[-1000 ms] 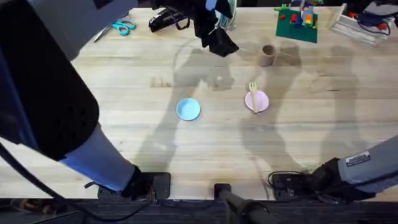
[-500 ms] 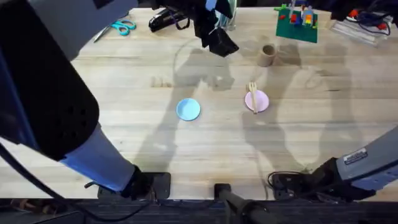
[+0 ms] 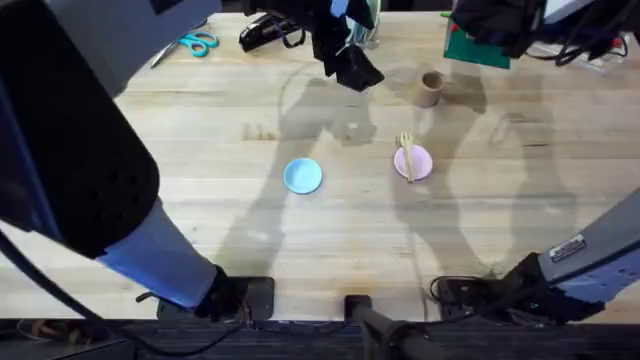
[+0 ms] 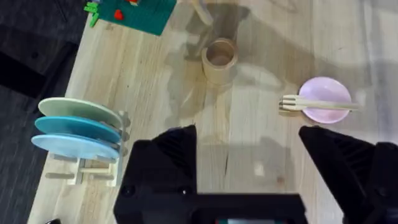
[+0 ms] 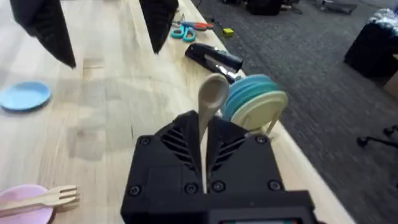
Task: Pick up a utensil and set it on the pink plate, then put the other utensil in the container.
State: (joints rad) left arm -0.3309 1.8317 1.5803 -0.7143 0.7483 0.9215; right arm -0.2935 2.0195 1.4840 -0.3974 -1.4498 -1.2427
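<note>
A wooden fork (image 3: pixel 407 155) lies across the pink plate (image 3: pixel 417 165) right of the table's centre; both also show in the left wrist view, fork (image 4: pixel 317 104) on plate (image 4: pixel 326 90). The tan container (image 3: pixel 430 88) stands upright behind them, its inside bare (image 4: pixel 219 56). My right gripper (image 5: pixel 202 134) is shut on the wooden spoon (image 5: pixel 211 96), whose bowl sticks up past the fingers. The right arm (image 3: pixel 495 25) hangs dark and blurred above the table's far right. My left gripper (image 3: pixel 345 60) hovers open left of the container with nothing between its fingers (image 4: pixel 168 155).
A light blue plate (image 3: pixel 303 176) sits left of centre. Scissors (image 3: pixel 198 43) and a black stapler (image 3: pixel 265 33) lie at the far edge. A rack of plates (image 4: pixel 81 127) stands at the table's edge beside a green brick board (image 4: pixel 134 9).
The right arm has moved further into the top right of the overhead view, now covering the green brick board. The left arm, plates, fork and container have not moved.
</note>
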